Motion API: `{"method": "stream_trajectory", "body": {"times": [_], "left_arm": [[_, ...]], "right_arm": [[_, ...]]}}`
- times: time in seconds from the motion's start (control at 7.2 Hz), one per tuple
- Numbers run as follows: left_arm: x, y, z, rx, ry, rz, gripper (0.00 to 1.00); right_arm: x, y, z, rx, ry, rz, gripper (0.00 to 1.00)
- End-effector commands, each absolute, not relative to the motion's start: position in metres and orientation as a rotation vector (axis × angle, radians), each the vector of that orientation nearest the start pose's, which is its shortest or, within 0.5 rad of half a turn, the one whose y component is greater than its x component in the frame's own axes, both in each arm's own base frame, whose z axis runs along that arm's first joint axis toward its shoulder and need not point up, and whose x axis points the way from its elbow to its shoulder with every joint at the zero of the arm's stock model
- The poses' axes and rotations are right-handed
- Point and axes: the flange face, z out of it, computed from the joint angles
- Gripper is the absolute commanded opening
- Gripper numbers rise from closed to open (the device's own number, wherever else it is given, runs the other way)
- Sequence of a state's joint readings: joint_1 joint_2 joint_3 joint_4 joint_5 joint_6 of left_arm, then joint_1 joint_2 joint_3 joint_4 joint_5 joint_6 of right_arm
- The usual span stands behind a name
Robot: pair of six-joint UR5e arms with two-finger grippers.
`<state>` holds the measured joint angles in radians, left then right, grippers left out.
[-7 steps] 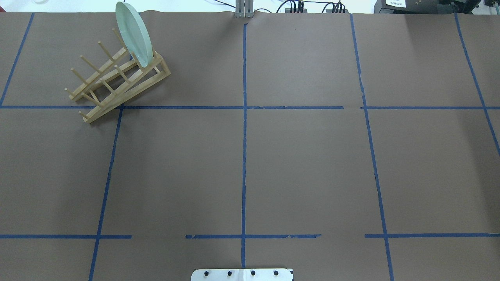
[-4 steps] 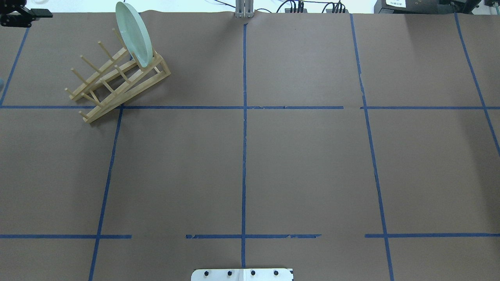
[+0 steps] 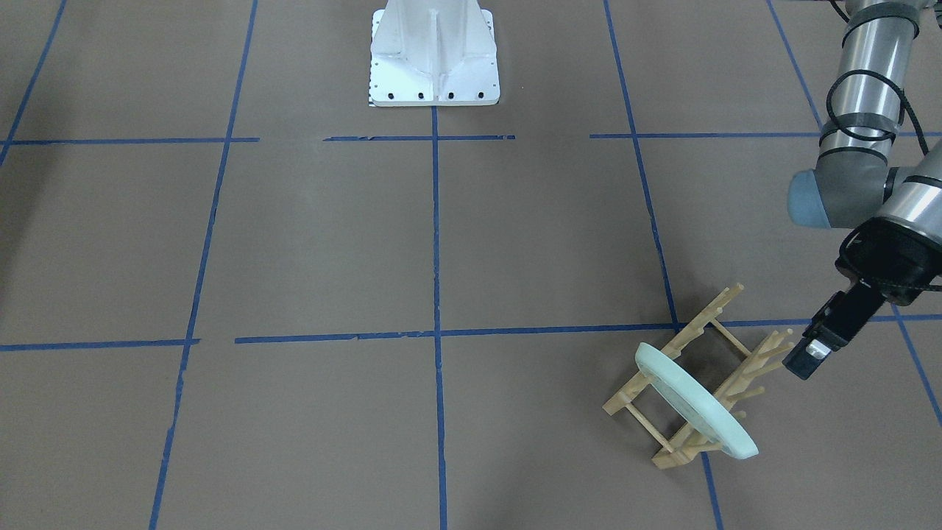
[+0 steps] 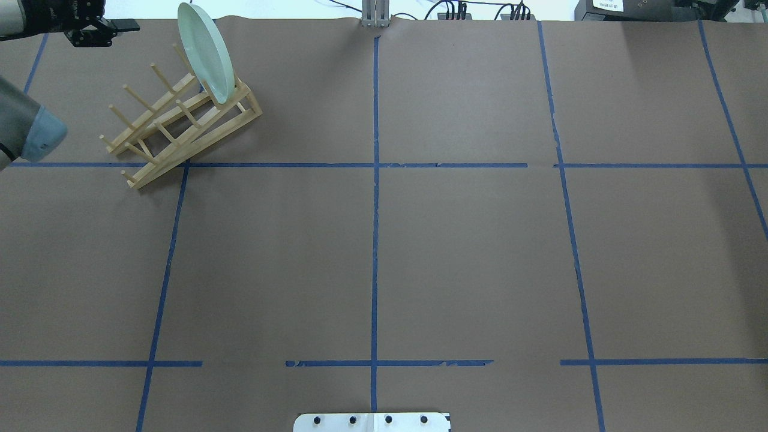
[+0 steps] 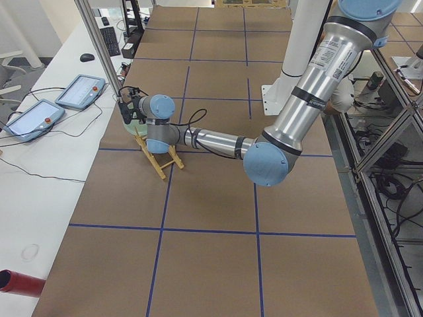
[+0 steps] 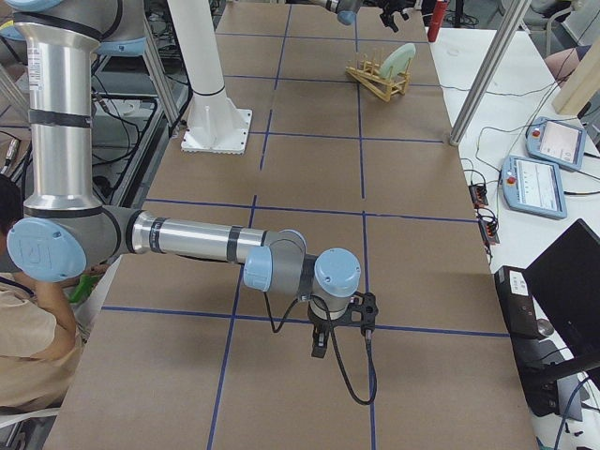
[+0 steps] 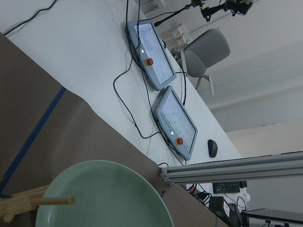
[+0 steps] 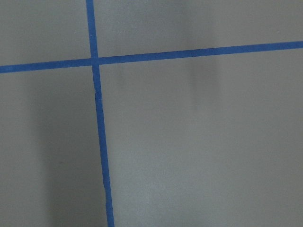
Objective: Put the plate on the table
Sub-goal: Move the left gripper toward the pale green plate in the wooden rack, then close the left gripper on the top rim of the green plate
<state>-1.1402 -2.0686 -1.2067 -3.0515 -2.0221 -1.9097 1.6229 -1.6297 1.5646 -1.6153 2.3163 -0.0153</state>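
Mint-green plate (image 4: 206, 51) is standing on edge, tilted, in the end slot of the wooden peg rack (image 4: 174, 129) on the table (image 4: 468, 252), left gripper (image 3: 804, 362) near the rack, right gripper (image 6: 319, 345) well apart, and both are wide open.

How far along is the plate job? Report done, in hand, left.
Done: nothing. The plate stands on edge in the wooden rack, not flat on the table. In hand: the left gripper hangs beside the rack, apart from the plate; the right gripper is far off. Left: grasp the plate, lift it out, lay it down.
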Motion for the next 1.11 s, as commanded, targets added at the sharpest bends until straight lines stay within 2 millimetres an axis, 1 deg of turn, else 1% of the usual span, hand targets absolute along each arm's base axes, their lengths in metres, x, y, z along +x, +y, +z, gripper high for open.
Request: {"method": "stream_trajectory", "body": {"times": [0.0,0.14,0.28,0.42,0.56,0.69,0.83,0.97], "left_arm": [[0.231,-0.654,0.368,0.236,1.674,-0.824,1.0],[0.239,-0.652,0.369,0.225,1.672,-0.818,0.96],[0.266,-0.654,0.359,0.225,1.678,-0.812,0.95],[0.276,-0.66,0.359,0.227,1.671,-0.826,0.89],[0.276,-0.66,0.36,0.236,1.667,-0.82,0.74],[0.277,-0.66,0.36,0.236,1.664,-0.818,0.52],[0.278,-0.661,0.357,0.242,1.667,-0.812,0.07],[0.276,-0.661,0.354,0.305,1.65,-0.756,0.0]], "right_arm": [[0.089,-0.453,0.696,-0.08,-0.748,0.076,1.0],[0.09,-0.454,0.696,-0.079,-0.748,0.076,1.0],[0.089,-0.453,0.696,-0.08,-0.748,0.076,1.0],[0.09,-0.454,0.696,-0.079,-0.748,0.076,1.0],[0.09,-0.454,0.696,-0.079,-0.748,0.076,1.0],[0.089,-0.453,0.696,-0.08,-0.748,0.076,1.0],[0.089,-0.453,0.696,-0.08,-0.748,0.076,1.0],[0.09,-0.454,0.696,-0.079,-0.748,0.076,1.0]]}}
